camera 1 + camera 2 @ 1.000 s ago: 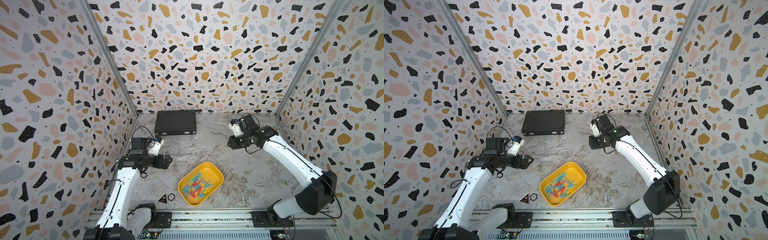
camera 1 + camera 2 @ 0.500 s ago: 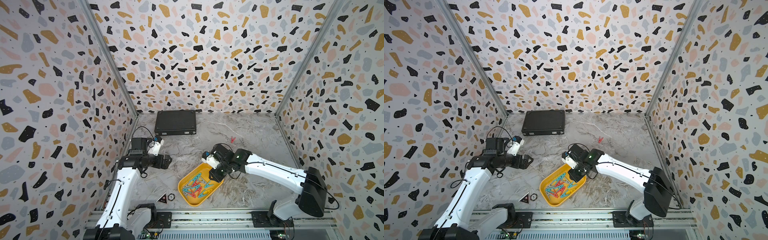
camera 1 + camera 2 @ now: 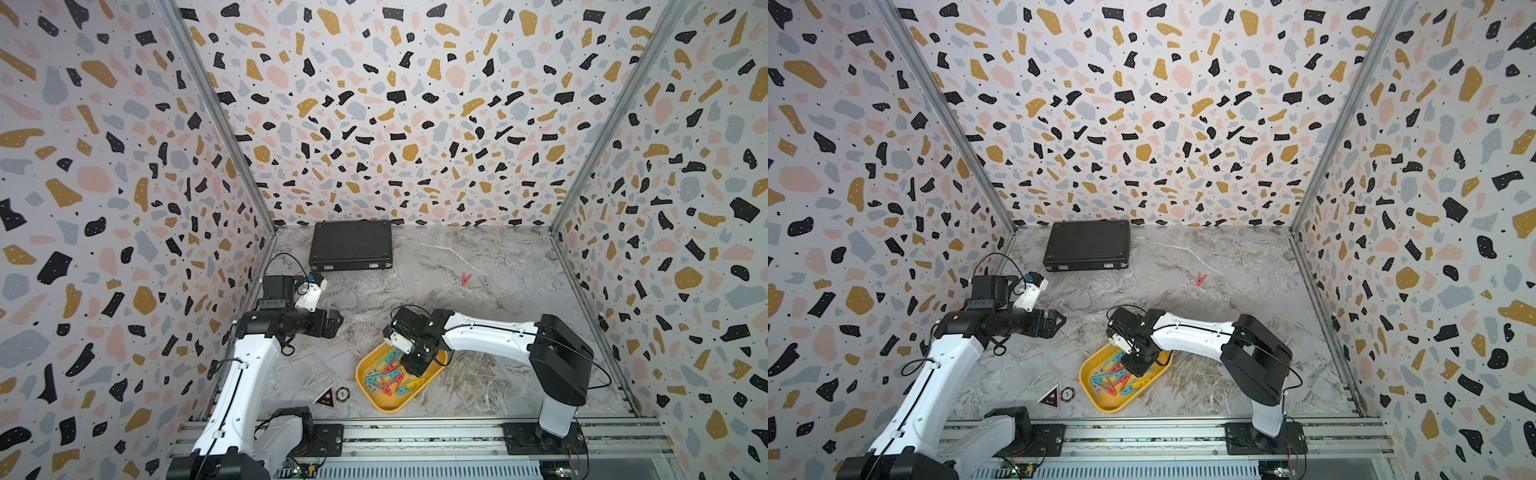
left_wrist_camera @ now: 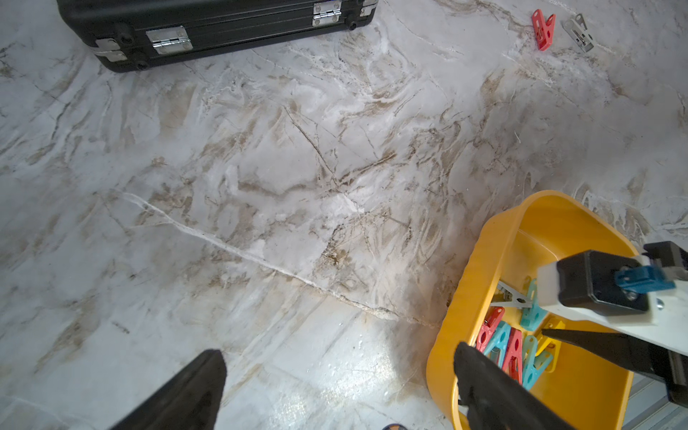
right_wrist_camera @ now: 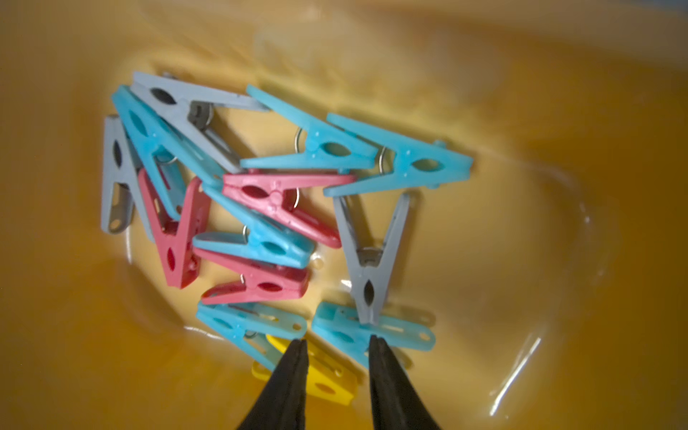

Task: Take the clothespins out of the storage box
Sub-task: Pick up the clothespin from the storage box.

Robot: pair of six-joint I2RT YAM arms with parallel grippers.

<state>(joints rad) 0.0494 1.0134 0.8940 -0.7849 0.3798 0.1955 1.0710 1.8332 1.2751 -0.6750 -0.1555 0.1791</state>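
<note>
Marble tabletop point(image 3: 419, 286): right hand point(image 5: 338, 339) points down into storage box point(image 5: 558, 149), parted.

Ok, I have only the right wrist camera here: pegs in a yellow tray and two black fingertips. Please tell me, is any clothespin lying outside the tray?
Observer: Yes, a red clothespin lies on the table, well apart from the storage box, toward the back wall.
Operator: Only this one?
Observer: No, a grey clothespin lies right beside it; the left wrist view shows it clearly.
Operator: And the left gripper, where is it?
Observer: The left gripper hangs open beside the box, holding nothing.
</note>
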